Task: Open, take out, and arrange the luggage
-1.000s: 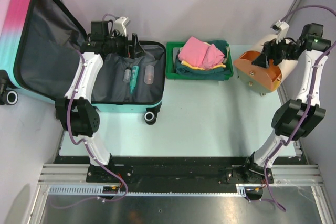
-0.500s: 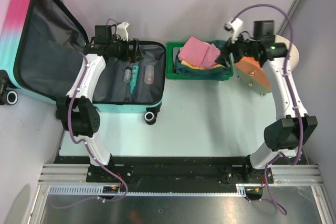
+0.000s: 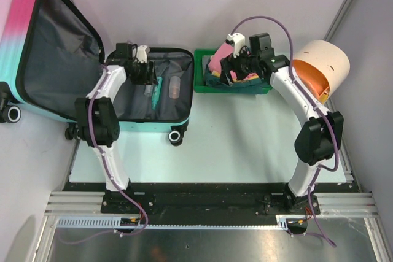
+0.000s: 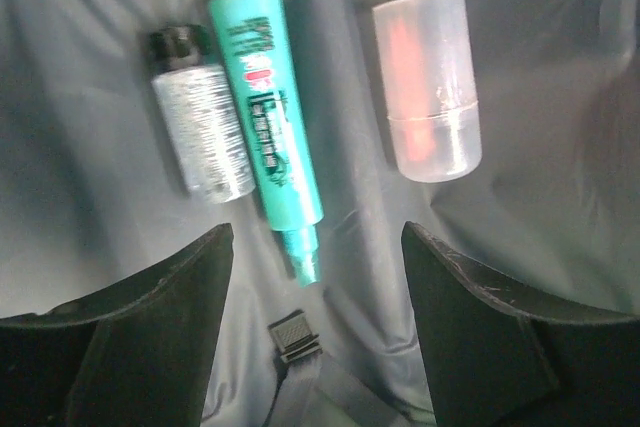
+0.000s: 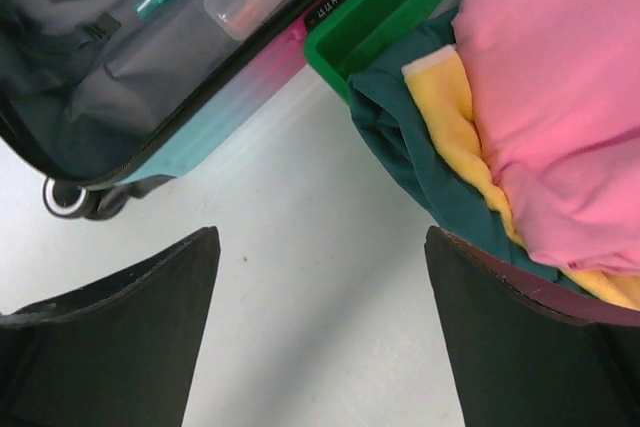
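The luggage (image 3: 37, 47) lies open at the left, its pink-to-teal lid raised and its grey-lined base half (image 3: 132, 102) flat on the table. In the base lie a silver bottle (image 4: 200, 127), a teal tube (image 4: 265, 117) and a clear capped container (image 4: 425, 82). My left gripper (image 3: 144, 73) hangs open and empty just above them (image 4: 318, 237), with the tube's tip between its fingers. My right gripper (image 3: 226, 69) is open and empty over the green tray's left end, and bare table shows between its fingers (image 5: 320, 242).
The green tray (image 3: 199, 81) beside the suitcase holds folded pink (image 5: 560, 97), yellow (image 5: 455, 117) and dark teal (image 5: 410, 147) clothes. A white-and-orange cylinder (image 3: 319, 65) sits at the far right. A black strap buckle (image 4: 290, 335) lies on the lining.
My right arm has swung left from the cylinder to the green tray. The cylinder still sits where it was, partly hidden by my right arm. My left gripper has shifted slightly lower inside the suitcase.
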Available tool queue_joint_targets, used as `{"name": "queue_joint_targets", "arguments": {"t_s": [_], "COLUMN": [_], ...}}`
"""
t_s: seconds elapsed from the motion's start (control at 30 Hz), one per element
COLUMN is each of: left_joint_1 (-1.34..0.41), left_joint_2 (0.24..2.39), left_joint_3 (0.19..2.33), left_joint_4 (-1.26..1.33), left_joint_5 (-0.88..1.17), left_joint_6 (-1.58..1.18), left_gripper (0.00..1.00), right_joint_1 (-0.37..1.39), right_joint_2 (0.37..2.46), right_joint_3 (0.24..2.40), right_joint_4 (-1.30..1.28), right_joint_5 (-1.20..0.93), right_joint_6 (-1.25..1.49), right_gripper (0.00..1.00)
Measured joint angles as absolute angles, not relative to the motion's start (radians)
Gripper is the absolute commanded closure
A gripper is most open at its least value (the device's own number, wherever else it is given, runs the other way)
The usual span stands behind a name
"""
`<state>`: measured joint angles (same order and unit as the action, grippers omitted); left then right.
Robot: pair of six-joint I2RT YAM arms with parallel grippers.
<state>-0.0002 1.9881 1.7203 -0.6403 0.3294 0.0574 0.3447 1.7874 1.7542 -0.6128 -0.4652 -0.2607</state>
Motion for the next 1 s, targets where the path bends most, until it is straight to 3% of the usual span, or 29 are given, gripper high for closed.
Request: {"name": "queue_joint_targets", "arguments": {"t_s": [0.47, 0.77, 1.0], "left_joint_1": [-0.133, -0.083, -0.023], "left_joint_2": [2.179, 2.166, 2.154], "left_joint_3": [1.838, 1.808, 1.789], "left_joint_4": [-0.635, -0.612, -0.607], "left_joint_5": [0.457, 0.392, 0.304], "left_joint_6": [-0.017, -0.044, -0.034], "left_gripper": [0.26, 0.37, 0.41], "right_joint_1": [0.369, 0.368, 0.364], "right_joint_2": [1.868, 1.868, 1.868], "right_joint_3": [1.784, 1.788, 1.788], "right_joint_4": [-0.536, -0.533, -0.533], "right_joint_5": [-0.389, -0.385, -0.386], "right_joint_6": [-0.082, -0.091, -0.098], "right_gripper": [0.10, 0.10, 0.10]}}
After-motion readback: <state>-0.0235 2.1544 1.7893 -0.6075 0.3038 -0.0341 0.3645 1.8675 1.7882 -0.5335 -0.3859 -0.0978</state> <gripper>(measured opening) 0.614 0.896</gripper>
